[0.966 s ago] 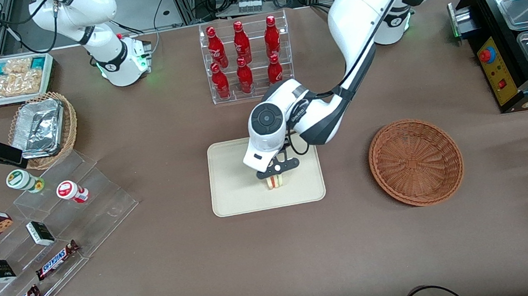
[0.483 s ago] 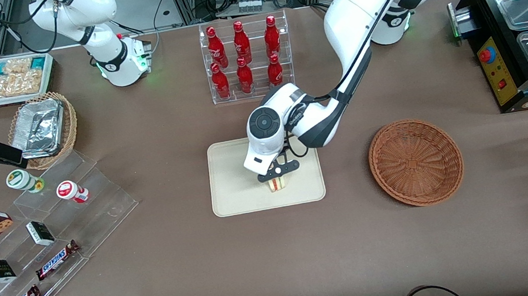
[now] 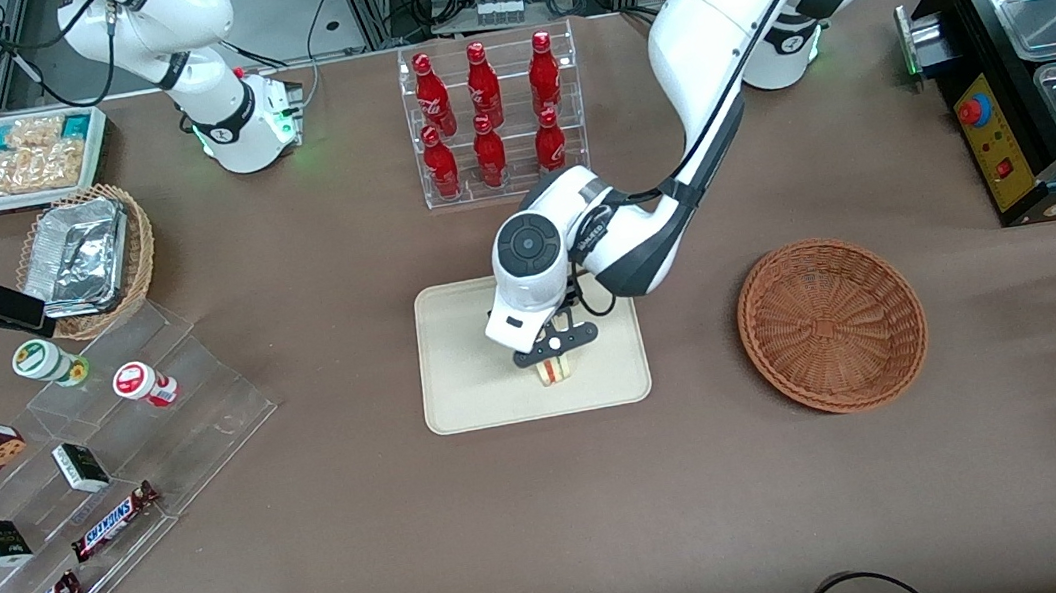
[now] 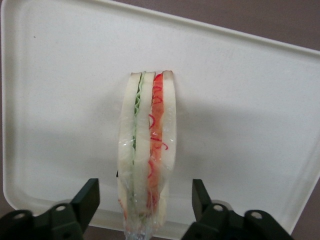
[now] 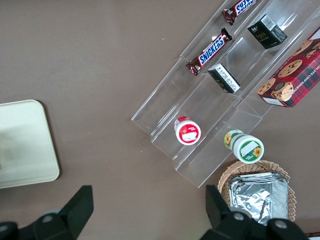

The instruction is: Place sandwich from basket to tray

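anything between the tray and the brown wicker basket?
No. In the front view only bare brown tabletop separates the tray from the basket. The gripper hangs open over the tray, fingers apart from the sandwich.

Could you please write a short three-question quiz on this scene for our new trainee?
1. True or false: the wrapped triangular white-bread sandwich stands on edge on the flat cream rectangular tray.
2. The left arm's gripper is: A) shut on the sandwich, B) open with a finger on each side of it, C) over the basket.
3. Fill in: the round reddish-brown wicker basket holds ____ sandwiches.

Key: 1 true. 2 B; the fingers stand apart from the bread. 3 no.
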